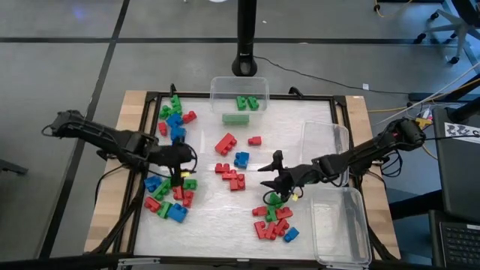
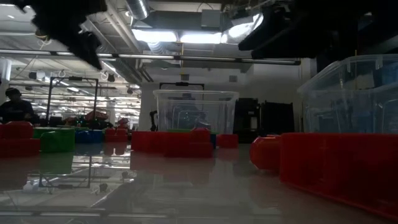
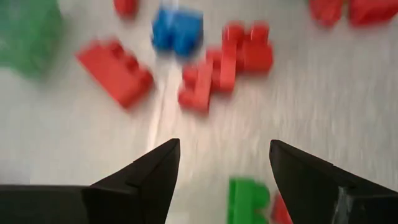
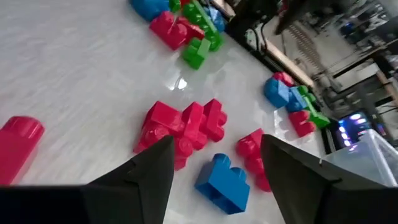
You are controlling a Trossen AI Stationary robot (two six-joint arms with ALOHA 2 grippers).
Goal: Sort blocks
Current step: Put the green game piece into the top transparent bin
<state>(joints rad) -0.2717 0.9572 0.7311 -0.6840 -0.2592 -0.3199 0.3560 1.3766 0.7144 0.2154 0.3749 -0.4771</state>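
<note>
From above we see three clear tubs on the desk [image 1: 315,120]. The far tub [image 1: 240,96] holds green blocks [image 1: 247,103]. The two tubs beside the right tool [image 1: 272,178], one [image 1: 327,141] farther and one [image 1: 341,225] nearer, look bare. The left tool [image 1: 182,174] hangs over a mixed pile of blocks [image 1: 169,199], with a red cluster [image 1: 232,177] between the tools.

At desk level, red blocks [image 2: 177,142] lie before the far tub [image 2: 196,111]; a second tub [image 2: 354,93] stands at the right.

Through the left wrist, the tool [image 3: 224,168] is released, empty, with a green block [image 3: 247,199] below it and red blocks [image 3: 224,62] ahead.

Through the right wrist, the tool [image 4: 217,165] is spread, gripping nothing; a blue block [image 4: 224,180] lies between its fingers and red blocks [image 4: 183,127] just ahead.
</note>
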